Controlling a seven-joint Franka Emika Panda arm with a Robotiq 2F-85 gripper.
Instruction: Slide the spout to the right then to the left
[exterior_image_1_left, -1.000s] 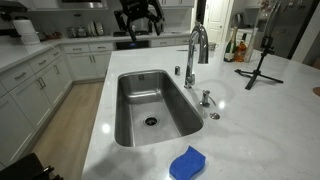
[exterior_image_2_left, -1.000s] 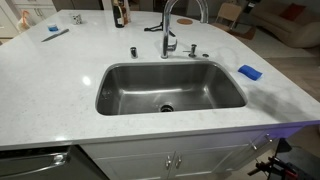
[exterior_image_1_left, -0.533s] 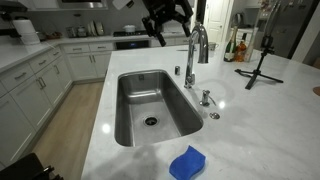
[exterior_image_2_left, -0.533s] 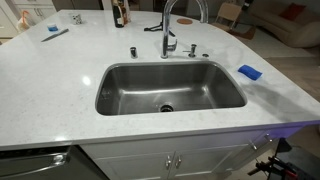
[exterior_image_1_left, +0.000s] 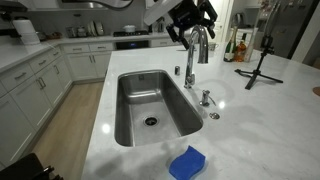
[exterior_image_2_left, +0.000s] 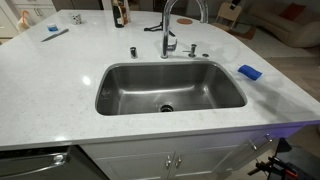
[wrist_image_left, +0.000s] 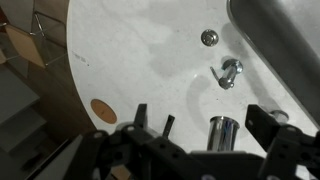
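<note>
The spout (exterior_image_1_left: 190, 60) is a tall chrome gooseneck tube standing at the far edge of the steel sink (exterior_image_1_left: 133, 100). It also shows in an exterior view (exterior_image_2_left: 166, 34) behind the sink (exterior_image_2_left: 118, 88). My gripper (exterior_image_1_left: 190, 18) hangs just above the spout's arch, black fingers spread. In the wrist view the gripper (wrist_image_left: 200, 125) is open, and the shiny top of the spout (wrist_image_left: 222, 131) lies between the two fingers, nearer one of them. I cannot tell whether a finger touches it.
A short chrome handle (wrist_image_left: 230, 72) and a small round fitting (wrist_image_left: 208, 37) sit on the white counter beside the spout. A blue sponge (exterior_image_1_left: 186, 162) lies near the sink's corner. A black tripod (exterior_image_1_left: 260, 66) and bottles (exterior_image_1_left: 238, 47) stand further back.
My gripper has moved sideways across the background toward the spout and now sits over its arch. The spout has not moved.
</note>
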